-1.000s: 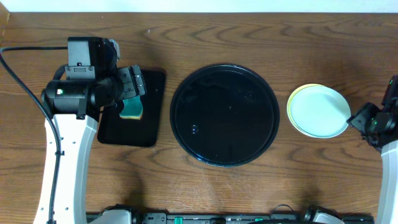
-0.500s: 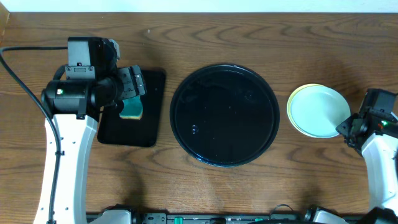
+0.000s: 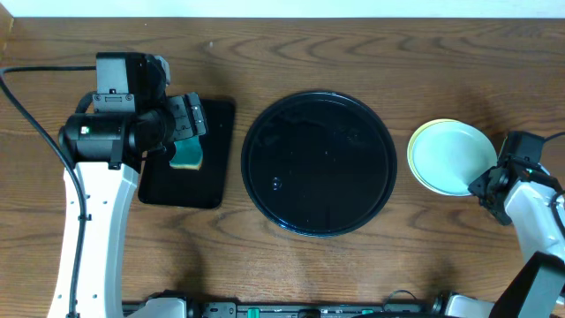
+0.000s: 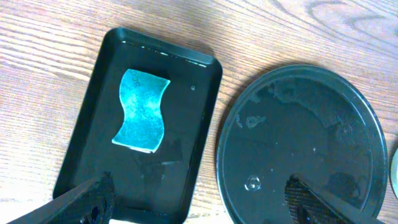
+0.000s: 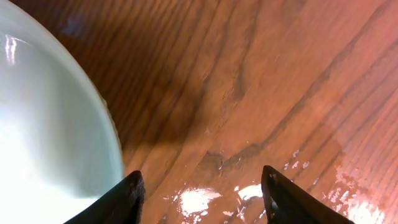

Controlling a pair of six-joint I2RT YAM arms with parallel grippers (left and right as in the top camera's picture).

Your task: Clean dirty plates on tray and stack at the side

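The plates (image 3: 452,156) sit stacked on the bench (image 3: 265,265) just right of the bare tray (image 3: 319,163), the top one off-centre, so the right claw (image 5: 202,199) has come down open and empty beside them to straighten it while the left claw (image 4: 199,202) gapes wide over the sponge (image 4: 142,110) parked in its small rectangular tray (image 4: 81,155).

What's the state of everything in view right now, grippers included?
round tray: no plates on it, wet marks.
plates: stacked on the table right of the round tray, top one looks clean.
rectangular tray: holds only the sponge.
sponge: lying flat.
left gripper: open, empty, above the rectangular tray.
right gripper: open, empty, beside the plates.
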